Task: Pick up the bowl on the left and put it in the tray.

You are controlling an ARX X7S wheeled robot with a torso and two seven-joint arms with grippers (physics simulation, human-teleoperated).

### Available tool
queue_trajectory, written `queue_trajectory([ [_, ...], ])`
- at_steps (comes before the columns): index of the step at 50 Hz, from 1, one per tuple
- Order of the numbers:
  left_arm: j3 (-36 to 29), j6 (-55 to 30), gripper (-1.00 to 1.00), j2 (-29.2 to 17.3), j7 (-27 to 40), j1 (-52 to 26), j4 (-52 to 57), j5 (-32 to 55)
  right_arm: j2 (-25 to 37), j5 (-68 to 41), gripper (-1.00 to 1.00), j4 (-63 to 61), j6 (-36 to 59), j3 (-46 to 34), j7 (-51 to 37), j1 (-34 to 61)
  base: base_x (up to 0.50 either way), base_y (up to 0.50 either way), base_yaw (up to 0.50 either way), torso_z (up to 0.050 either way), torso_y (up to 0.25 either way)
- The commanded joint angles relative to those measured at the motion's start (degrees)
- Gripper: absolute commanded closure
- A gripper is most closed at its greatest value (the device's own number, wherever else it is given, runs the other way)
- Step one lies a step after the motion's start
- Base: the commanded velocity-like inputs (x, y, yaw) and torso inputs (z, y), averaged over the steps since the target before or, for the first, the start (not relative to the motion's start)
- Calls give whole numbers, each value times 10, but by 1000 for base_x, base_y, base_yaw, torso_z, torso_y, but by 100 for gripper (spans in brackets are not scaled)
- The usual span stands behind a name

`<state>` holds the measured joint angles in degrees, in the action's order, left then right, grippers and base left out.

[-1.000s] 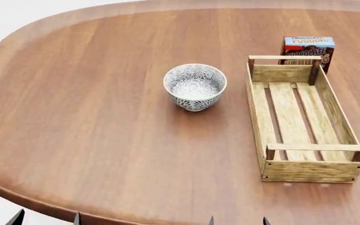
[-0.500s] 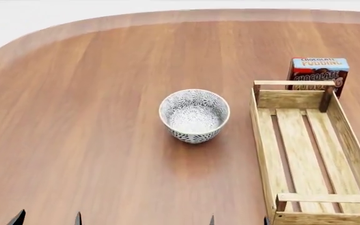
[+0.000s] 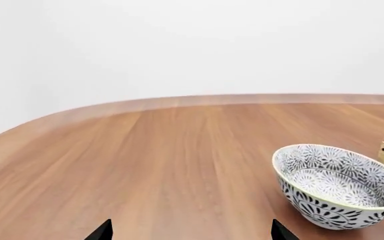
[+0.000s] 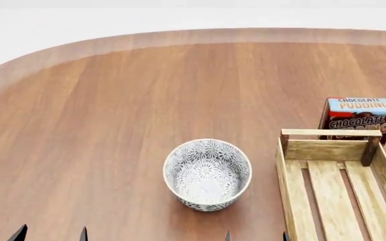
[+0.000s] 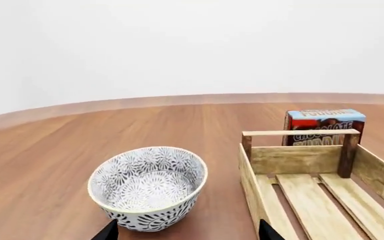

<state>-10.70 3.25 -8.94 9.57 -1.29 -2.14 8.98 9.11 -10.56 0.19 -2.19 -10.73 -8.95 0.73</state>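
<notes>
1 patterned bowl (image 4: 207,174) upright on wooden surface (image 4: 99,125), slatted tray (image 4: 333,193) just beside it, pudding box (image 4: 358,117) behind tray, both tools' fingertips apparently spread, holding nothing

Bare simulated setting, no real room: rounded-edge wooden table (image 4: 112,100) against blank white backdrop. Chocolate pudding box (image 4: 359,114) near its right edge hints at a domestic, kitchen-like scene.
</notes>
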Motion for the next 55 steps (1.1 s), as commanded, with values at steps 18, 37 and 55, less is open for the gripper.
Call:
queue_trajectory([
  [18,31,-307,-100,-63,35,-48,308,132,57,-87,-100,-301,383,35,-74,83,29,0,0,0,1],
  [37,155,-628,-100,-90,164,-222,513,389,32,-291,-100,-530,851,191,-175,313,0,0,0,0,0],
  [55,180,-595,-100,-82,149,-206,496,418,50,-303,-100,-534,835,188,-179,310,0,0,0,30,0],
])
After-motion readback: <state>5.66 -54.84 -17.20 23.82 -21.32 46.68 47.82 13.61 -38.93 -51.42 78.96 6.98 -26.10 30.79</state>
